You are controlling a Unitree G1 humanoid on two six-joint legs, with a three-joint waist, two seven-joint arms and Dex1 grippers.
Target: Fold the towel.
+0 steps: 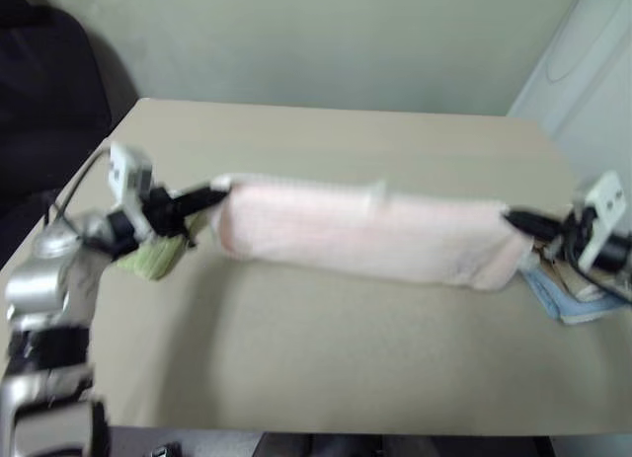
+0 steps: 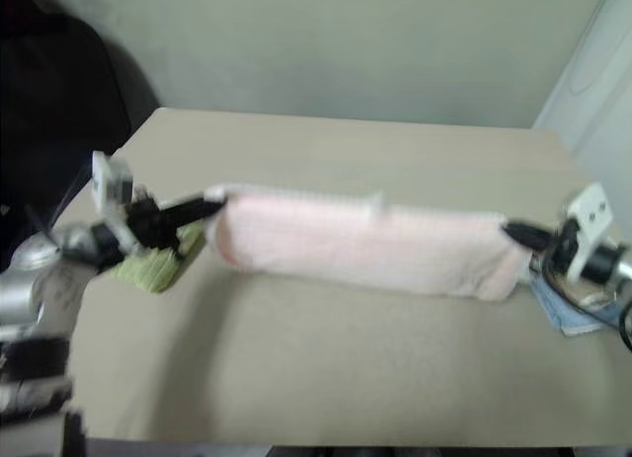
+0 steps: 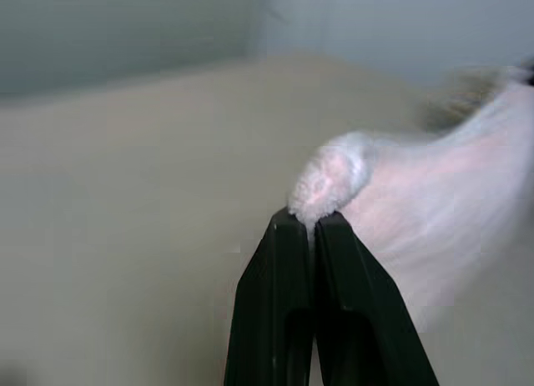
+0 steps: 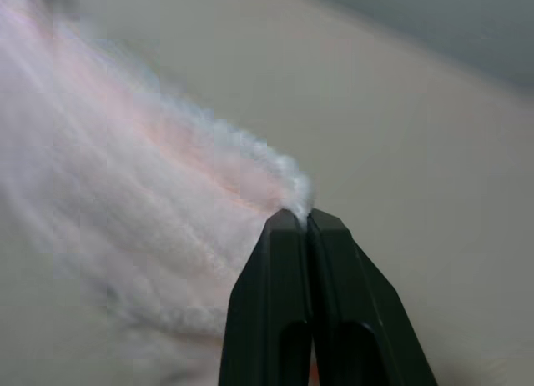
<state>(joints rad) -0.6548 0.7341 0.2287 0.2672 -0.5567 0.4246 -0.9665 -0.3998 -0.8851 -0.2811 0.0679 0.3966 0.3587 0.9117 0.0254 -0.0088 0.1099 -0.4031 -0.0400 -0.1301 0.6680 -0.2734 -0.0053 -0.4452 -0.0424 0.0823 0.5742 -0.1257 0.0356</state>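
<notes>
The pale pink towel (image 1: 360, 230) hangs stretched as a long band above the table (image 1: 326, 368), pinched at one end by the left gripper (image 1: 219, 190) and at the other by the right gripper (image 1: 510, 216), each with its two black fingers clamped tight on a bit of terry edge. Judging by the doubled-looking band, one lengthwise fold may be in; laying it down and folding it across looks left. Both arms reach inward roughly level, with a light green ribbed towel (image 1: 153, 260) under the left gripper and a blue cloth (image 1: 568, 301) beneath the right.
</notes>
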